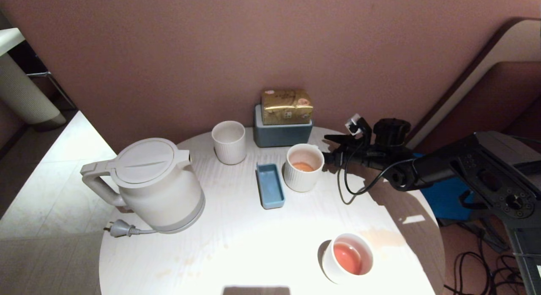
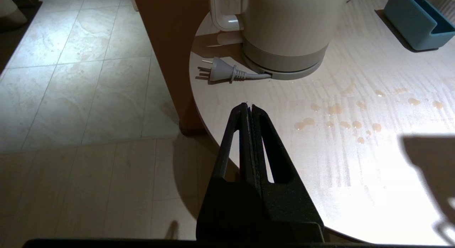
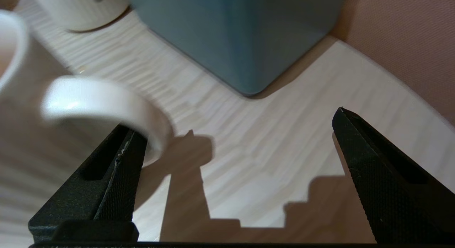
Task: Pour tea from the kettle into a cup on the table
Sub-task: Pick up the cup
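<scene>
The cream-white kettle (image 1: pixel 156 185) (image 2: pixel 288 27) stands upright at the left of the round white table (image 1: pixel 253 244). The ribbed white cup (image 1: pixel 303 167) sits at mid-table with orange tea (image 1: pixel 302 166) in its bottom. My right gripper (image 1: pixel 331 149) (image 3: pixel 236 122) is open just right of the cup, low over the table. The cup's loop handle (image 3: pixel 106 102) lies at the tip of one finger (image 3: pixel 121 170); I cannot tell whether they touch. My left gripper (image 2: pixel 249 106) is shut and empty, off the table's near-left edge, short of the kettle.
A handle-less white tumbler (image 1: pixel 228 142) and a grey-blue box (image 1: pixel 283 132) (image 3: pixel 234 34) bearing a gold packet (image 1: pixel 287 107) stand at the back. A small blue tray (image 1: pixel 269 185) lies left of the cup. A smooth cup (image 1: pixel 348 258) holds pink tea near the front. Tea drops (image 2: pixel 337 109) dot the table.
</scene>
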Robot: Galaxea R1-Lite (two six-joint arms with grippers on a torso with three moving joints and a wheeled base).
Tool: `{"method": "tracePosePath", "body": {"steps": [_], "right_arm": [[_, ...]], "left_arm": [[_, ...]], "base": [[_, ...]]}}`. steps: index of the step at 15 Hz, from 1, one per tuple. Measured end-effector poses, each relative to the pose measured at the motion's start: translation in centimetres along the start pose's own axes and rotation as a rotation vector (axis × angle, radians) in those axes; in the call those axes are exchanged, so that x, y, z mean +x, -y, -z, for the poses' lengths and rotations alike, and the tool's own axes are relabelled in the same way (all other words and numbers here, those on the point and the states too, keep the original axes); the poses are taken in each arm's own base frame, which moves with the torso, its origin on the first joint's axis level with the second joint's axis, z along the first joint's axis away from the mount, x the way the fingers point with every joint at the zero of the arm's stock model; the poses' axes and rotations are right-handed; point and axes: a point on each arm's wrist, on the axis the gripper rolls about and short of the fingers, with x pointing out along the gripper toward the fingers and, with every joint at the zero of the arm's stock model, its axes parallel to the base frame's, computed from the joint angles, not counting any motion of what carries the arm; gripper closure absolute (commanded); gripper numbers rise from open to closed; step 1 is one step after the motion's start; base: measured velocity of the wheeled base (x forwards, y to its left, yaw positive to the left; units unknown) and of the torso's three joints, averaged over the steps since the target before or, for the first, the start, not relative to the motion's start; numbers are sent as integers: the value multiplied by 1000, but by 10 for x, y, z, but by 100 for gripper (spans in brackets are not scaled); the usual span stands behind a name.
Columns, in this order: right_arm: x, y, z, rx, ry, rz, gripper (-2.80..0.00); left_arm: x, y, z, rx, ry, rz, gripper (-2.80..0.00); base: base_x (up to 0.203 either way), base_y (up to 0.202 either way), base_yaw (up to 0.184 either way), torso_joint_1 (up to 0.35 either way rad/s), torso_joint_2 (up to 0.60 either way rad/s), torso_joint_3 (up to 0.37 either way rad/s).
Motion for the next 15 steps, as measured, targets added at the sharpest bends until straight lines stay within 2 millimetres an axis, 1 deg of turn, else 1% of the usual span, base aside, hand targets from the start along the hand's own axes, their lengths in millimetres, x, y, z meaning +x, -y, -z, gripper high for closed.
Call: {"method": "tracePosePath", "body": {"steps": [5,7,9,11,15], "right_arm": [[-18,-15,-2,3,-8,2,-280],[-27,-20,-9,1,-4,5,-280],[-33,-20,-15,-3,-1,11,-280],[-33,-21,-16,-4,0,10,-280],[-25,-21,-13,-7,4,5,-280]], "left_arm": [[0,0,0,0,0,0,0],[0,0,0,0,0,0,0],[0,0,0,0,0,0,0],[0,0,0,0,0,0,0],[0,0,0,0,0,0,0]], "base": [[0,0,0,0,0,0],[0,0,0,0,0,0],[0,0,0,0,0,0],[0,0,0,0,0,0],[0,0,0,0,0,0]]}}
